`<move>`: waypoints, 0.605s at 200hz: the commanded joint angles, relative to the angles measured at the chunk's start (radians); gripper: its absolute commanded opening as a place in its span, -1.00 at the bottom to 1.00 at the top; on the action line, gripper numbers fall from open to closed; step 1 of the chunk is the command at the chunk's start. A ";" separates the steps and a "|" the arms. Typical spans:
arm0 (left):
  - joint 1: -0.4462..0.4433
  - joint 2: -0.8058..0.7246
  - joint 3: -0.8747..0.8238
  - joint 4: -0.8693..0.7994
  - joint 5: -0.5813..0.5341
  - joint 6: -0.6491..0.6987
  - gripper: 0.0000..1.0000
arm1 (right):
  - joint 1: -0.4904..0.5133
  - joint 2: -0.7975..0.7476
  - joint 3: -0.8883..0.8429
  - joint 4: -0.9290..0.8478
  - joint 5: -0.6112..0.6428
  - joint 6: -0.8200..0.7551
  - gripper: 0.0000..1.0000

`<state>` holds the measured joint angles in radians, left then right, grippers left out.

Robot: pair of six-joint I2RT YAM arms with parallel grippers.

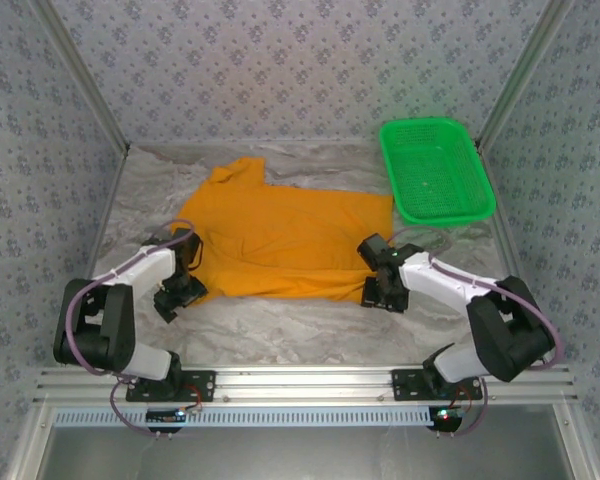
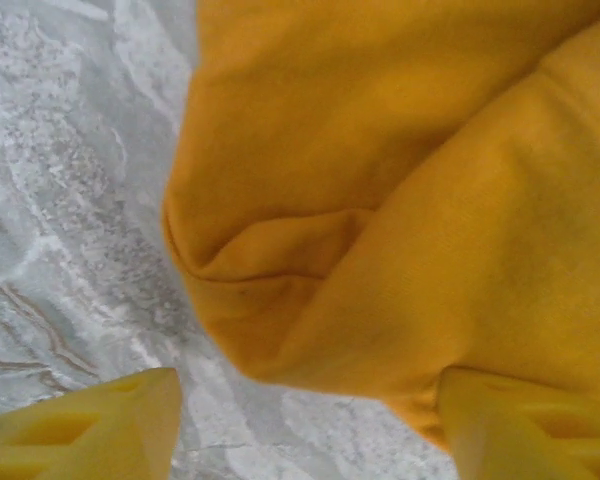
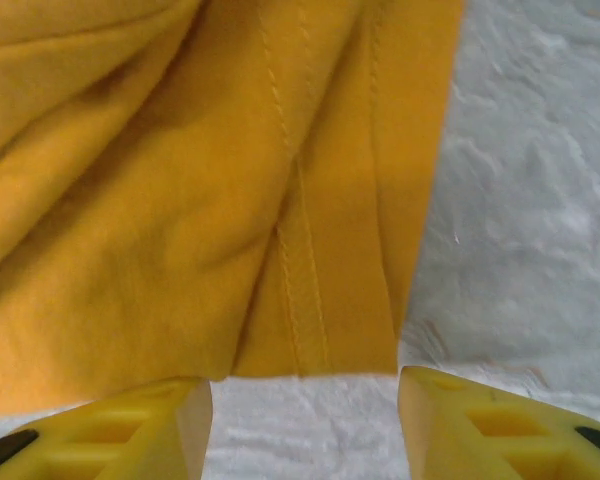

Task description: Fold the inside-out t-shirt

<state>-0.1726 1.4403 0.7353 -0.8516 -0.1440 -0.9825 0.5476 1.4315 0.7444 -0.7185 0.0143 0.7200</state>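
T-shirt point(image 1: 280, 235) lies spread mid-tabletop point(image 1: 280, 335), with a bare strip along its near hem.
Your left end effector point(image 2: 308, 405) and right end effector point(image 3: 302, 400) sit low at the near corners, fingers parted, gripping nothing.

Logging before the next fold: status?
Left tool open, right tool open, both at the shirt's near corners. Shirt spread on table, not held. Basket far right, not blocking.
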 commanded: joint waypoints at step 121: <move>0.158 -0.049 -0.032 0.072 -0.072 0.080 -1.00 | -0.107 0.006 0.059 -0.230 0.317 0.096 -0.70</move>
<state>-0.0250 1.3983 0.7315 -0.7750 -0.1982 -0.9173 0.4461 1.4509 0.8047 -0.8379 0.2783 0.7757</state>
